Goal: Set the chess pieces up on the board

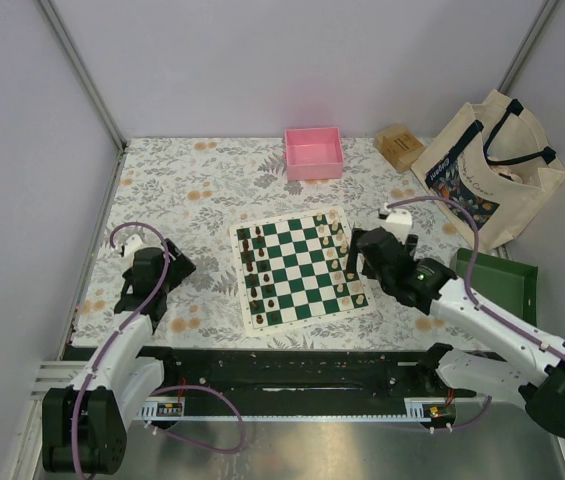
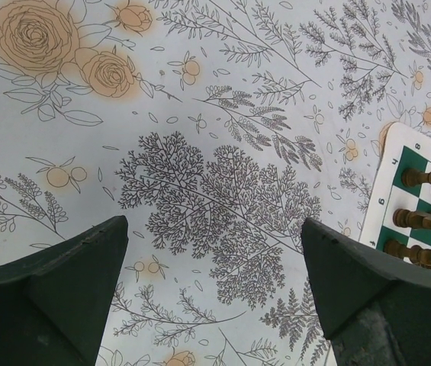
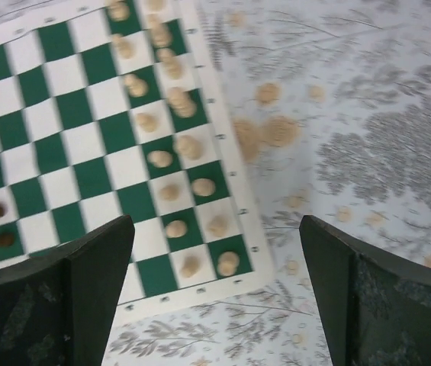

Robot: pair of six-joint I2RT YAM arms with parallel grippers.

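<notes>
- Left claw (image 2: 211, 227): fingers spread, nothing between them. It hangs over the bare floral surface (image 1: 197, 205), just off the board's left edge.
- Right claw (image 3: 215, 223): released, fingers wide apart and holding nothing. It hovers above the right edge of the board (image 1: 300, 265).
- Board lies flat mid-surface. Dark pieces (image 2: 421, 177) stand upright along its left side; cream pieces (image 3: 204, 187) stand in two files along its right side, under the right claw. Too small and blurred to count.
- Judgement: the step in hand is work on the cream files, and the set-up looks close to done.
- Next move, as I judge it: lift the right claw straight up so the fingers clear the crowded cream files, then check for gaps or stray pieces.
- Far edge: pink tray (image 1: 312, 173); I can make out no pieces in it.
</notes>
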